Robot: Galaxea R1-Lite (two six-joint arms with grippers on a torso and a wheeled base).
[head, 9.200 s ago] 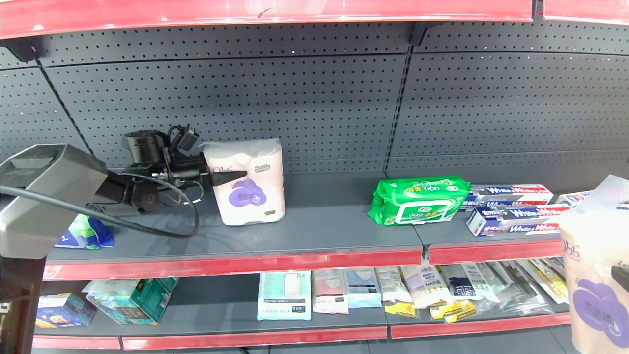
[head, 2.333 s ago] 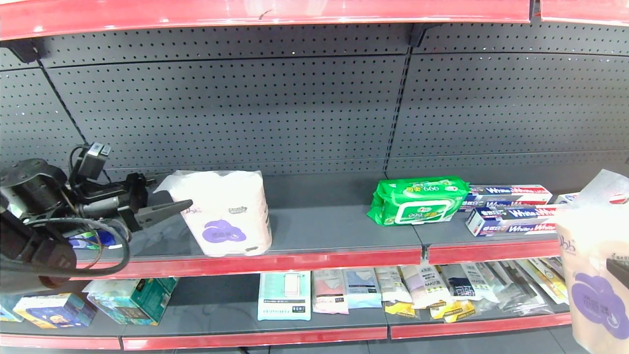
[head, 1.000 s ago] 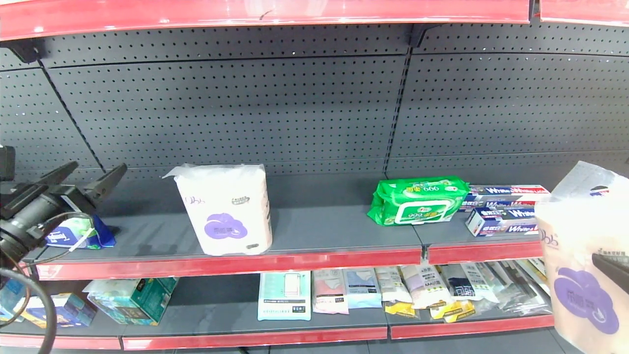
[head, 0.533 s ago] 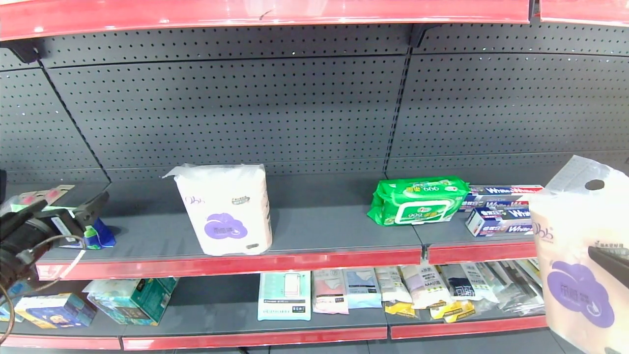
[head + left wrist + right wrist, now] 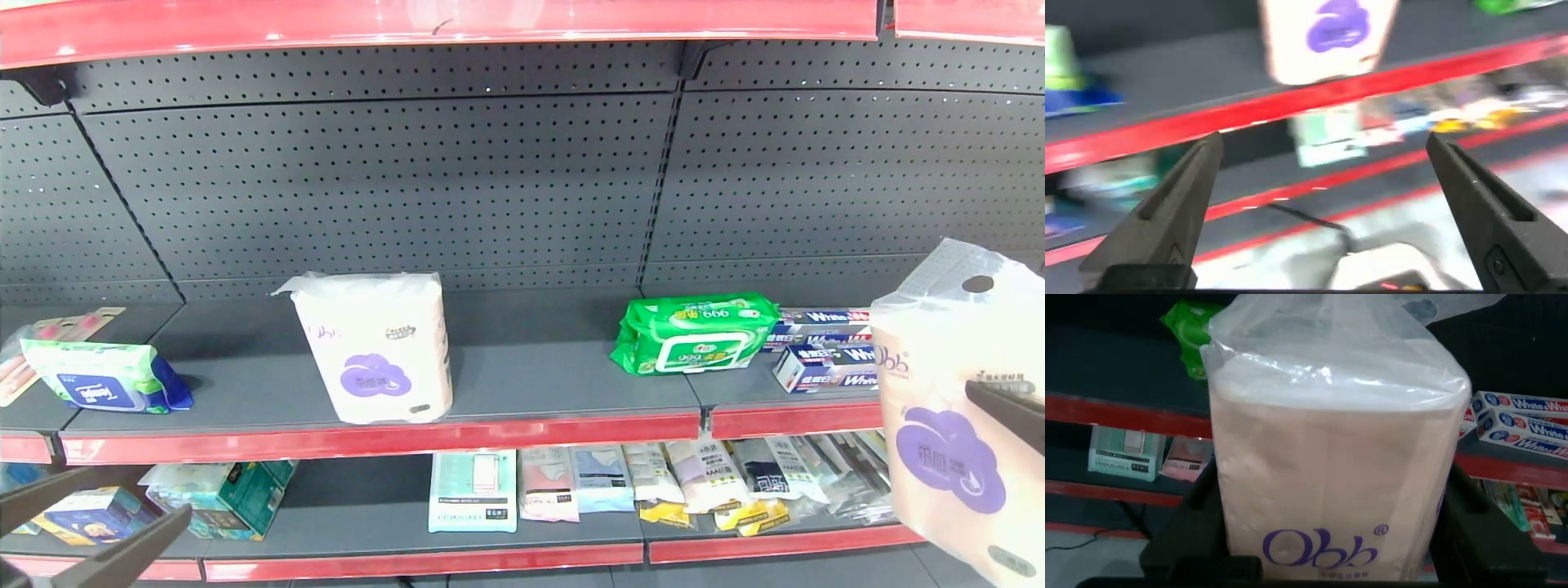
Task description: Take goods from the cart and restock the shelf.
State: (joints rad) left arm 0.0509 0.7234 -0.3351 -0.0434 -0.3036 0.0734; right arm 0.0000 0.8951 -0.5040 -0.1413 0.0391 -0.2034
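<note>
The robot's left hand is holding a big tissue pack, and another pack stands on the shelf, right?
Not quite: the right hand holds the tissue pack, as the right wrist view shows. The left hand is open and empty. The other pack does stand on the shelf.

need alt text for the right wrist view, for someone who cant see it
A pack of toilet paper in clear plastic wrap is clamped in the right end effector, close to the camera. Behind it runs a red-edged shelf with a green wipes pack on one side and toothpaste boxes on the other.
</note>
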